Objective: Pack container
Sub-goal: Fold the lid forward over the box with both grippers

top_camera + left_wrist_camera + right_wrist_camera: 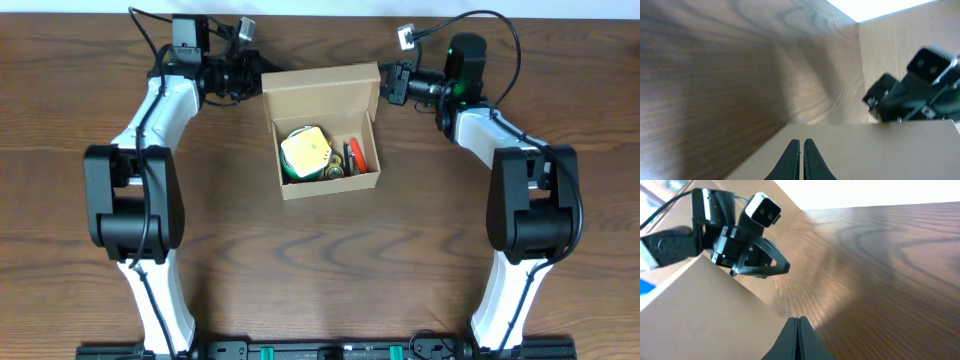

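Note:
The tan cardboard container (330, 187) stands open at the table's middle, its flap lid (320, 88) raised at the back. Inside lie a yellow-green roll (305, 150) and red and dark small tools (355, 155). My left gripper (258, 78) is shut at the lid's left edge; in the left wrist view its tips (801, 142) lie against the lid (880, 155). My right gripper (385, 85) is shut at the lid's right edge; in the right wrist view its tips (796, 320) sit beside the lid (700, 320). Each wrist view shows the other gripper beyond the lid.
Dark wooden table (320, 270) all round the box. Cables (480, 25) loop behind both arms at the far edge. The arm bases stand at the front left and front right.

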`<state>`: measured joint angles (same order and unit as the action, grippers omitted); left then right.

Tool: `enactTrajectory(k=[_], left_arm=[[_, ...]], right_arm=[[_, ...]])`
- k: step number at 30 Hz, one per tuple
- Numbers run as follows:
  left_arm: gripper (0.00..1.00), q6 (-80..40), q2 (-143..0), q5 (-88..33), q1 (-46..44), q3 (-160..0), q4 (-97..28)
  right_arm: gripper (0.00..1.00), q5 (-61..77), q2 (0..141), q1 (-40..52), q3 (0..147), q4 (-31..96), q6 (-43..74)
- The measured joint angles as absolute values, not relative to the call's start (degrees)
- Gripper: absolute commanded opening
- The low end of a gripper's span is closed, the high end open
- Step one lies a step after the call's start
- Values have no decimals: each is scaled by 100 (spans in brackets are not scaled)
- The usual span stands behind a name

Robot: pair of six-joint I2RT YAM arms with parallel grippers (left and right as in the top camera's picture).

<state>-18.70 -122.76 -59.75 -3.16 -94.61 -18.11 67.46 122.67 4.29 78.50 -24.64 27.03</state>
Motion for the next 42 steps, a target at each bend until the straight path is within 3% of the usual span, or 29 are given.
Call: enactTrajectory(k=[10,16,23,29,42], left_arm=[[6,-209,-11231,-5262,-440,-9489,-3951],[6,589,-11157,-4724,-749,-9509,-5002],[6,1122,-11157,-3997,-1157,-9509,-5966],[6,1236,-11157,-3509,-1474,-9463,-6016],[6,1208,-11089,-3470,-1553,-8715,-5465]], right_arm=[[2,7078,12248,432,7885,-1267,2561],[2,6917,11939,443,7905,567,1741],[1,5658,11004,707,7915,3264,231],[1,4630,10707,1094,7926,4261,-569],[1,3647,10707,1299,7789,4327,-945]])
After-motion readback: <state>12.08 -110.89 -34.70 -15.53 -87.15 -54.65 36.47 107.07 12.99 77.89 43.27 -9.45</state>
